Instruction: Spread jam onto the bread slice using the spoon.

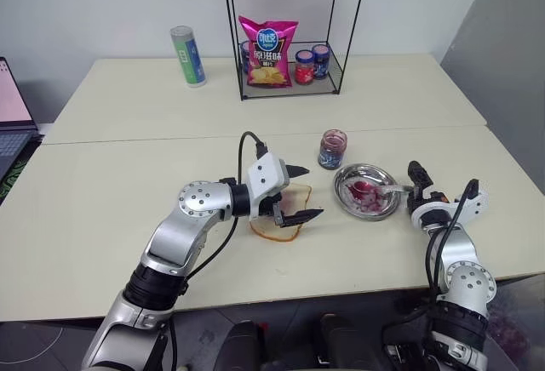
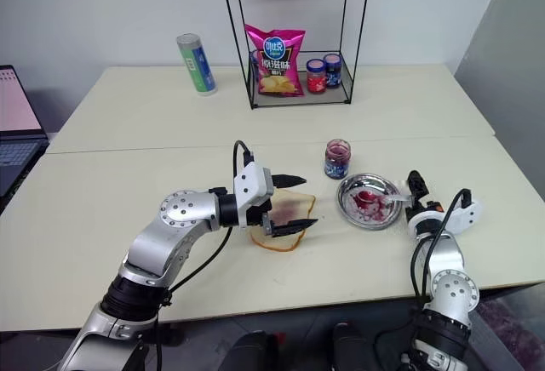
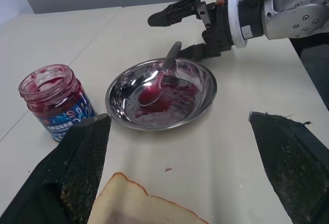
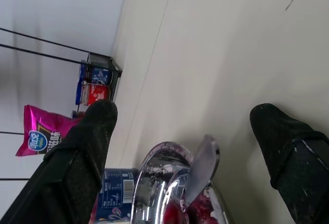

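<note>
Left of centre on the table (image 1: 102,218), the left gripper (image 1: 300,192) hovers over the bread (image 1: 285,218), jaws wide and empty. Right of it, the spoon (image 1: 383,190) lies in the plate (image 1: 345,196), bowl in jam (image 1: 362,189), handle over the rim toward the right gripper (image 3: 180,36), also wide open and holding nothing. Picking up the spoon looks like the step in hand; next, those fingers must close on the handle. Behind stand a jar (image 1: 332,149), rack (image 1: 289,31) and white wall.

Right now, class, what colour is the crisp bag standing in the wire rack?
The crisp bag is bright pink with yellow; the left eye view shows it best.
</note>
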Action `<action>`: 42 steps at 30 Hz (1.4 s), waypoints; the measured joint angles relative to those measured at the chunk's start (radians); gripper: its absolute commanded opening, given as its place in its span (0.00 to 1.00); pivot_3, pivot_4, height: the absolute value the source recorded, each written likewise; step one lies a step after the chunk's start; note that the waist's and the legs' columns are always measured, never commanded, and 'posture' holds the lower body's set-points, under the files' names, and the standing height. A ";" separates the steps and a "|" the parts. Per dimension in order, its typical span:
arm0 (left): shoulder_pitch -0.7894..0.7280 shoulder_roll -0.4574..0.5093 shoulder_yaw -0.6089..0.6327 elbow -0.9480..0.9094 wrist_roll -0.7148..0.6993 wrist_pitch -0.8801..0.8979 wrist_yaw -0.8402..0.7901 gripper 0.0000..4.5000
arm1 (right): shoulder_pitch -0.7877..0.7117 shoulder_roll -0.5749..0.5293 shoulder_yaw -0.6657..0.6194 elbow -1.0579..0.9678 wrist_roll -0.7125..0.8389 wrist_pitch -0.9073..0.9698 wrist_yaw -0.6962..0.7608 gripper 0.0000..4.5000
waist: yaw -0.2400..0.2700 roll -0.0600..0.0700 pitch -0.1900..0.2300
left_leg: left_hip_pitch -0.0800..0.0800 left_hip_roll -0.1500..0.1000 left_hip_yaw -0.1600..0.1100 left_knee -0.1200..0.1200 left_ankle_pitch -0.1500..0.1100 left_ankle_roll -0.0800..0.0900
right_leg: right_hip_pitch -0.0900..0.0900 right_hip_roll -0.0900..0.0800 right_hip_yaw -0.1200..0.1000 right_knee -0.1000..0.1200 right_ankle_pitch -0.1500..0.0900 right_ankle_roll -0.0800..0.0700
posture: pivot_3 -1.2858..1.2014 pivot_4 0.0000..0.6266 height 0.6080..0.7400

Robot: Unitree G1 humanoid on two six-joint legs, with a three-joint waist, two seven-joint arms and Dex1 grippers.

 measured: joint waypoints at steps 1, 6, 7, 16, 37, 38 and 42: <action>0.000 0.000 0.000 -0.001 0.000 0.001 0.002 0.99 | 0.000 0.000 0.002 0.000 0.000 0.000 -0.001 1.00 | 0.000 0.000 0.000 | 0.000 0.000 0.000 0.000 0.000 0.000 | 0.000 0.000 0.000 0.000 0.000 0.000 | 0.52 0.24 1.00; 0.000 0.000 0.000 -0.006 -0.002 0.004 0.010 0.99 | 0.001 0.000 0.003 -0.001 0.002 0.001 -0.001 1.00 | 0.000 0.000 0.000 | 0.000 0.000 0.000 0.000 0.000 0.000 | 0.000 0.000 0.000 0.000 0.000 0.000 | 0.52 0.24 1.00; 0.000 0.000 0.000 -0.006 -0.003 0.004 0.011 0.99 | 0.001 0.000 0.003 -0.001 0.002 0.001 -0.001 1.00 | 0.000 0.000 0.000 | 0.000 0.000 0.000 0.000 0.000 0.000 | 0.000 0.000 0.000 0.000 0.000 0.000 | 0.52 0.24 1.00; 0.000 0.001 0.000 -0.007 -0.005 0.004 0.013 1.00 | 0.006 -0.001 0.007 -0.001 -0.001 0.001 -0.001 0.84 | 0.000 0.000 0.000 | 0.000 0.000 0.000 0.000 0.000 0.000 | 0.000 0.000 0.000 0.000 0.000 0.000 | 0.52 0.24 1.00; 0.000 0.001 0.000 -0.004 -0.004 -0.004 0.013 1.00 | 0.020 -0.013 0.022 -0.012 -0.013 -0.001 0.005 0.01 | 0.000 0.001 0.000 | 0.000 0.000 0.000 0.000 0.000 0.000 | 0.000 0.000 0.000 0.000 0.000 0.000 | 0.52 0.24 1.00; 0.000 0.001 0.000 -0.004 -0.004 -0.005 0.013 1.00 | 0.020 -0.015 0.022 -0.012 -0.013 -0.001 0.005 0.01 | 0.000 0.001 0.000 | 0.000 0.000 0.000 0.000 0.000 0.000 | 0.000 0.000 0.000 0.000 0.000 0.000 | 0.52 0.24 1.00; -0.001 0.001 0.000 -0.001 -0.004 -0.012 0.013 1.00 | 0.031 -0.035 0.033 -0.021 -0.019 0.003 0.017 0.01 | 0.000 0.001 0.000 | 0.000 0.000 0.000 0.000 0.000 0.000 | 0.000 0.000 0.000 -0.001 0.000 0.000 | 0.52 0.24 1.00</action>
